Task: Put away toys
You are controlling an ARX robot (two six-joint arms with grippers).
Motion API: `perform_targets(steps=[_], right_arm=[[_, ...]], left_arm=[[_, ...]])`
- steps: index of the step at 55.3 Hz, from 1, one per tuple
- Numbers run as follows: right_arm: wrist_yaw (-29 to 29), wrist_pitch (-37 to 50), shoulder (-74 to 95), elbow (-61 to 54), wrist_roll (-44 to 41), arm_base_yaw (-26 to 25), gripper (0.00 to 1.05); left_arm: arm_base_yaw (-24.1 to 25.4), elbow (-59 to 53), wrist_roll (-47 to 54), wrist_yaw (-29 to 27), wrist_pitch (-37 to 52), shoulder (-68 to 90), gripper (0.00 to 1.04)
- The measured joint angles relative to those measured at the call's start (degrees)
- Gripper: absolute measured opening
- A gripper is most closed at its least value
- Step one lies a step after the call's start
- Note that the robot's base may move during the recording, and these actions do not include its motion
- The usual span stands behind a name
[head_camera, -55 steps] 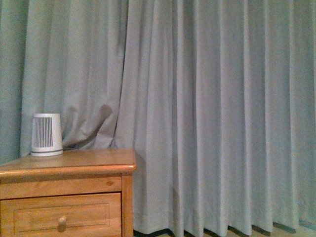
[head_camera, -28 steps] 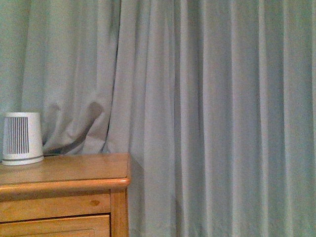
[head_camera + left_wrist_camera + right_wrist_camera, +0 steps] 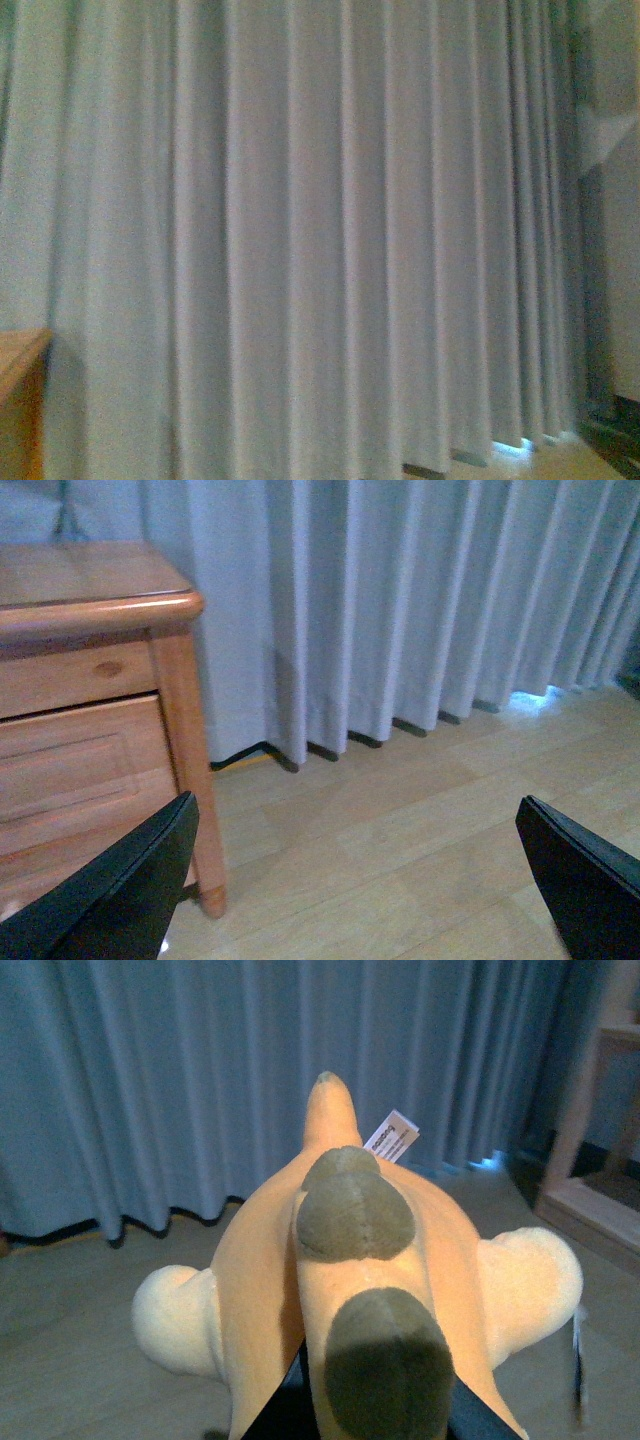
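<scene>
The right claw [image 3: 375,1415] is clenched on the orange plush toy [image 3: 350,1220], holding it above the floor [image 3: 80,1360], with a curtain [image 3: 150,1080] beyond and a wooden frame [image 3: 580,1160] nearby. The left claw [image 3: 355,808] hangs spread wide and empty beside a wooden nightstand [image 3: 90,680].

L gripper [image 3: 356,800] is hanging over floor [image 3: 420,880], jaws wide apart. Nightstand [image 3: 90,670] is standing beside curtain [image 3: 400,590], which is reaching the floor.

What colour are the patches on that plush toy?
Olive green patches on the orange plush toy; right wrist view.
</scene>
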Motion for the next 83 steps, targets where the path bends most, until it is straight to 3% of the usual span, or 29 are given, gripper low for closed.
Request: perform_targets(steps=[83], right_arm=[[-0.37, 0.00, 0.04, 0.00, 0.00, 0.04, 0.06]], left_arm=[[-0.04, 0.02, 0.04, -0.02, 0.00, 0.02, 0.98]])
